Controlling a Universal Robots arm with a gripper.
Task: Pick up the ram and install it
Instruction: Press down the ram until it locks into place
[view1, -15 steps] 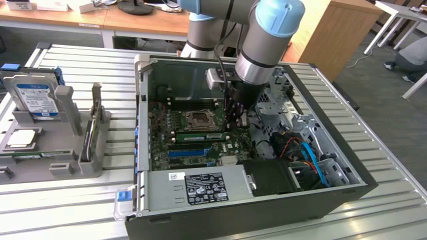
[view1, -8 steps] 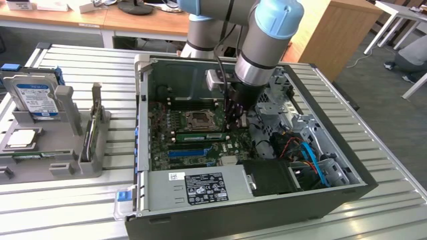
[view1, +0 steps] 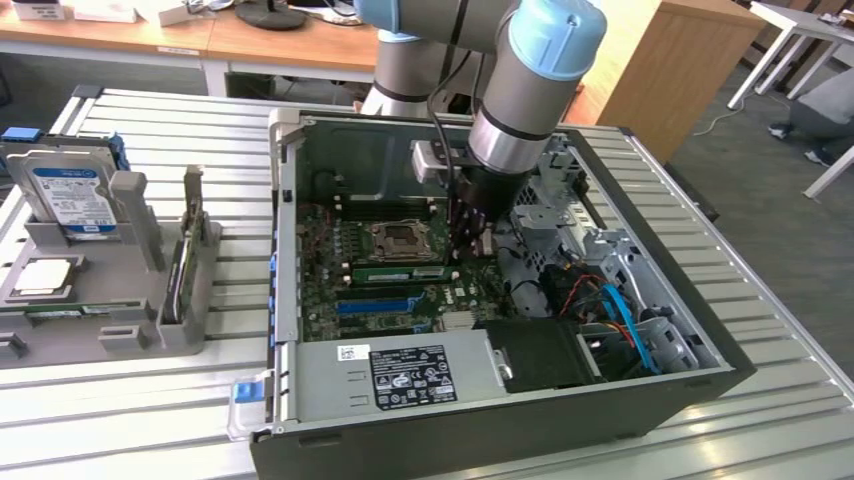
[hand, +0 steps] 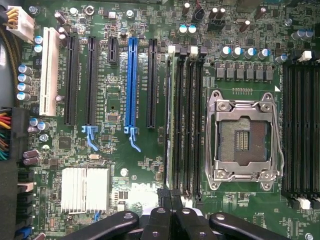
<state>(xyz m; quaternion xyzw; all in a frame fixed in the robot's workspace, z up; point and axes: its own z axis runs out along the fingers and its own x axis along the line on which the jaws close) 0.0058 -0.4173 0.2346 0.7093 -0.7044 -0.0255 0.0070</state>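
The arm (view1: 534, 90) comes in from the top and hangs pretty much straight down, wrist pointing at the floor. The gripper (hand: 172, 200) sits low at its end with the black fingers (hand: 161, 220) pressed together, fully closed, tips side by side.

RAM (hand: 171, 120) stood on edge in a motherboard memory slot.

Long, thin green stick, seen edge-on in the wrist view, it ran the length of the slot beside the other black memory slots, next to the open processor socket. In the exterior view it showed as a narrow green strip (view1: 400, 271) lying just below the socket, inside the open computer case.
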